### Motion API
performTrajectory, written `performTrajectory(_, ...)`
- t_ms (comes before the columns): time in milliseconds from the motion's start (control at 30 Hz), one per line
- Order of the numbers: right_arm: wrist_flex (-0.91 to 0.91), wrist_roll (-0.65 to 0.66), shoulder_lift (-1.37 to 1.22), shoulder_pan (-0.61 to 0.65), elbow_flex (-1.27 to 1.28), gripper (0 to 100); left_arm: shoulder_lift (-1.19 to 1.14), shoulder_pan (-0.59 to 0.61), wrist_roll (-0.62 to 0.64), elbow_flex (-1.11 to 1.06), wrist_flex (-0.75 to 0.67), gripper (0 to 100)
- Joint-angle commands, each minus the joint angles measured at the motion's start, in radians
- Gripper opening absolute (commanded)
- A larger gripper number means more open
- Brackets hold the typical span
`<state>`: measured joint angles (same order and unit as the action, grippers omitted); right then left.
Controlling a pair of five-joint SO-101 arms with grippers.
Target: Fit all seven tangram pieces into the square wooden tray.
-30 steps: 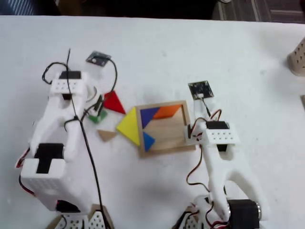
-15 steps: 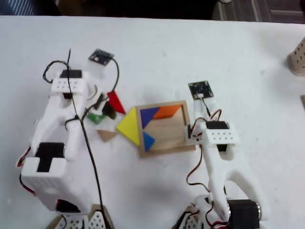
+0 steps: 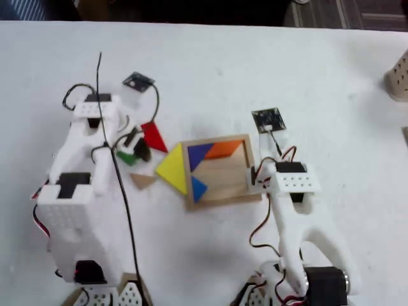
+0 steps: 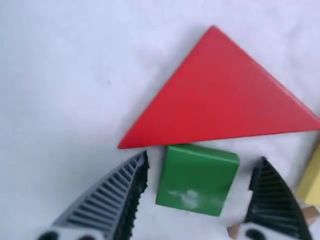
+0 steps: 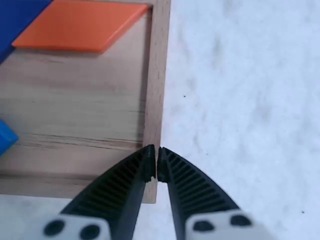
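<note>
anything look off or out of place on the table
The green piece, between the left gripper's open jaws, has a whitish scuff on its top. The yellow triangle sits against the wooden tray's rim on the left arm's side, perhaps overlapping it; I cannot tell. Nothing else stands out.

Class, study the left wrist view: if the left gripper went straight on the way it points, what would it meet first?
Probably the red triangle, at its long edge: the green square lies inside the open left gripper, and the triangle is just beyond. Height above the table is unclear.
</note>
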<state>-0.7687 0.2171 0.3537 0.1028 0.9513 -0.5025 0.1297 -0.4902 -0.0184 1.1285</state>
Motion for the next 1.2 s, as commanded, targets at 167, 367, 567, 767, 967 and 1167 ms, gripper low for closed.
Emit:
performTrajectory(167, 0.016, 0.011, 0.036, 0.01, -0.018, 1.8, 0.001, -0.054, -0.109, 0.044, 0.071, 10)
performTrajectory(367, 0.016, 0.011, 0.036, 0.01, -0.018, 1.8, 0.004, -0.081, -0.097, 0.044, 0.163, 9)
performTrajectory(567, 0.016, 0.011, 0.036, 0.01, -0.018, 1.8, 0.033, -0.082, 0.043, 0.051, 0.195, 9)
performTrajectory(767, 0.016, 0.011, 0.036, 0.01, -0.018, 1.8, 0.128, -0.084, 0.212, 0.051, 0.218, 9)
performTrajectory(967, 0.016, 0.011, 0.036, 0.01, -0.018, 1.8, 0.186, -0.085, 0.292, 0.046, 0.27, 9)
performTrajectory(1167, 0.016, 0.011, 0.036, 0.01, -0.018, 1.8, 0.186, -0.085, 0.342, 0.052, 0.296, 9)
